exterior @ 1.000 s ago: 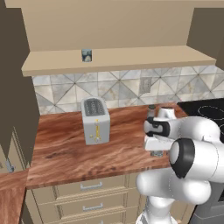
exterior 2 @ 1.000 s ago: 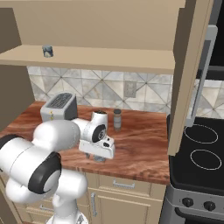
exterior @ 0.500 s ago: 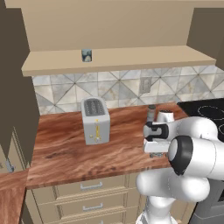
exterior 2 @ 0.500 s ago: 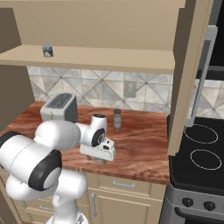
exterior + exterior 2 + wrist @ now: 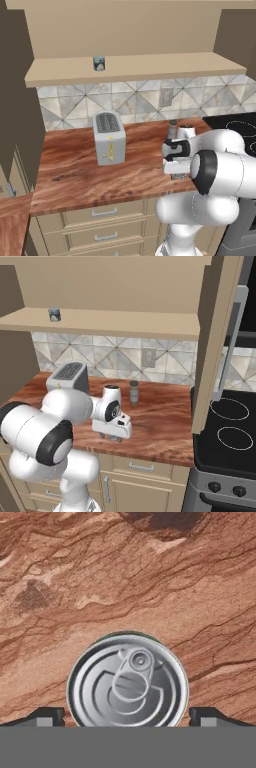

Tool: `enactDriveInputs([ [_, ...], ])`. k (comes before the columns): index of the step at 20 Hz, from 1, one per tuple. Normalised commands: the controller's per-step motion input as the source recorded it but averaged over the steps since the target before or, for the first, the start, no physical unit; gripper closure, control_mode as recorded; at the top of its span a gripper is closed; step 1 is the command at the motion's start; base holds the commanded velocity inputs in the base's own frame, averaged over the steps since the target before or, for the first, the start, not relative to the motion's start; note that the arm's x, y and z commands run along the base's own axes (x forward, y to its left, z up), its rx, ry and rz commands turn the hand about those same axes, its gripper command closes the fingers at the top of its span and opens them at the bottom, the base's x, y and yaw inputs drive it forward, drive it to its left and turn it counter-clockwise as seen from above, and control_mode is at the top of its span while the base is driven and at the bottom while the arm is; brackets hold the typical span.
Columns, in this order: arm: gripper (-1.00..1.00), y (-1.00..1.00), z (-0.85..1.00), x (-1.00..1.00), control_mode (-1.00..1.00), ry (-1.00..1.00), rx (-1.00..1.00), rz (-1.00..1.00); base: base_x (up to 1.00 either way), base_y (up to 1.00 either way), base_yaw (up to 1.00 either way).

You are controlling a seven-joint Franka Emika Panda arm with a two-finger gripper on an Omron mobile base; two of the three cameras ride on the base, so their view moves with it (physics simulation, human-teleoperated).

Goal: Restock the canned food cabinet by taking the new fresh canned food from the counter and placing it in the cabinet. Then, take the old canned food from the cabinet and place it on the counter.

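Observation:
The new fresh canned food, a flat silver tin with a pull-tab lid, lies on the counter straight below the hand. My gripper is open, with one dark fingertip on each side of the tin and a small gap to its rim. From the base views the gripper points down, low over the front of the counter. The old canned food stands upright on the cabinet shelf, towards its left.
A silver toaster stands on the counter left of the arm. A slim grey shaker stands just behind the hand. The black stovetop is at the right, and an open cabinet door hangs above it.
The hand has come down towards the counter and slightly nearer its front edge. Toaster, shaker and shelf can have not moved.

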Motion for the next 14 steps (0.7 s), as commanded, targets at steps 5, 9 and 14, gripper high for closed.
enactDriveInputs([
  [5, -1.00, 0.00, -0.23, 0.27, -1.00, -0.03, -0.03, 0.00, 0.00, 0.00, 0.00],
  [9, 1.00, 0.00, -0.15, 0.09, -1.00, -0.03, -0.02, 0.00, 0.00, 0.00, 0.00],
  [14, 1.00, 0.00, 0.00, 0.00, -1.00, -0.01, 0.00, 0.00, 0.00, 0.00, 0.00],
])
